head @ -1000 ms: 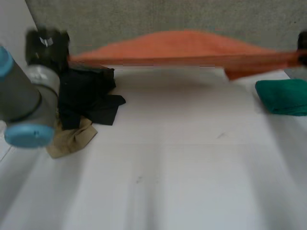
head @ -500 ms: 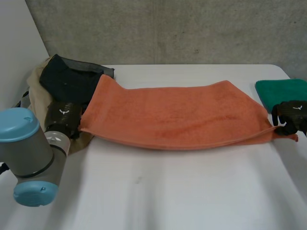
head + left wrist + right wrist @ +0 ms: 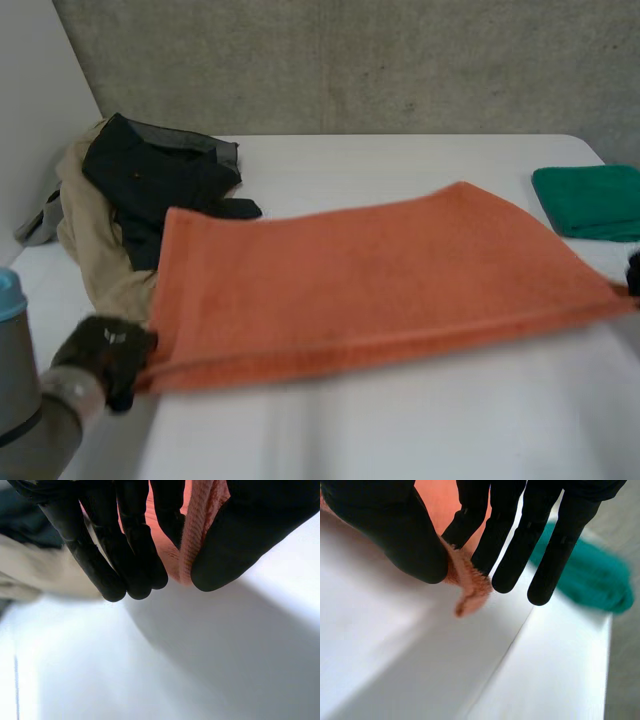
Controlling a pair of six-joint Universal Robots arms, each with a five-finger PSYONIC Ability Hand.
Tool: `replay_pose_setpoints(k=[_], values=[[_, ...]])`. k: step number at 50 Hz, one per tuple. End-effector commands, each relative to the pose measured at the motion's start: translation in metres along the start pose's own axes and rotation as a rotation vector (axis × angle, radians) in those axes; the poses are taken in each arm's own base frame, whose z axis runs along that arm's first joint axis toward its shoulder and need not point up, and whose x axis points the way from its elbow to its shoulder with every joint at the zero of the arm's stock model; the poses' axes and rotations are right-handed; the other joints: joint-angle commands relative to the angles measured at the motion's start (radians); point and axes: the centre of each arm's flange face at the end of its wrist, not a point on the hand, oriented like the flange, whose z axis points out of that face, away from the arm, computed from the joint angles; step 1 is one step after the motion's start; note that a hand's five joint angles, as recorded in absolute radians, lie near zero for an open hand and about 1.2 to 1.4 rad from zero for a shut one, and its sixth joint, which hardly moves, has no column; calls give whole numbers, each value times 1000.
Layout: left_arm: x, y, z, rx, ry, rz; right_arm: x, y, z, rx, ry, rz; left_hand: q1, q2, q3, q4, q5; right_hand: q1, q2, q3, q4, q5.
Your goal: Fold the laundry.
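My left hand point(image 3: 103, 352) pinches the near left corner of the orange towel point(image 3: 360, 285) between thumb and fingers, and my right hand point(image 3: 535, 515) clamps the right corner likewise. The towel is stretched between them across the white table point(image 3: 400, 425), with a green cloth point(image 3: 590, 200) near the right hand.

— Where is the orange terry towel point(image 3: 350, 280)?
— Stretched over the middle of the white table point(image 3: 400, 430), from left edge to right edge. The left hand point(image 3: 105, 355) pinches its near left corner, the right hand point(image 3: 395, 525) its right corner.
— Around it?
— The heap of dark and beige clothes point(image 3: 140, 190) is at the far left corner, and the folded green cloth point(image 3: 590, 200) is at the right edge, behind the towel.
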Motion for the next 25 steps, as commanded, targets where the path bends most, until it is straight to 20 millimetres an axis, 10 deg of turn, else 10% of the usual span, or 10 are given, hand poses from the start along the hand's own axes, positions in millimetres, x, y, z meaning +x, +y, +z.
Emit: replay_pose_setpoints(k=[1,18,25], values=[[6,9,-32,-100,119,97,-5,3,-32,-200,-270,-126,258,198,207,199,203,261,212,204,198,239],[-19,-75,34,178,-73,80,-24,-28,12,-29,-120,-183,258,198,207,199,203,261,212,204,198,239],[-70,-174,56,526,-298,-3,9,-111,30,308,199,-149,258,198,207,199,203,261,212,204,198,239]])
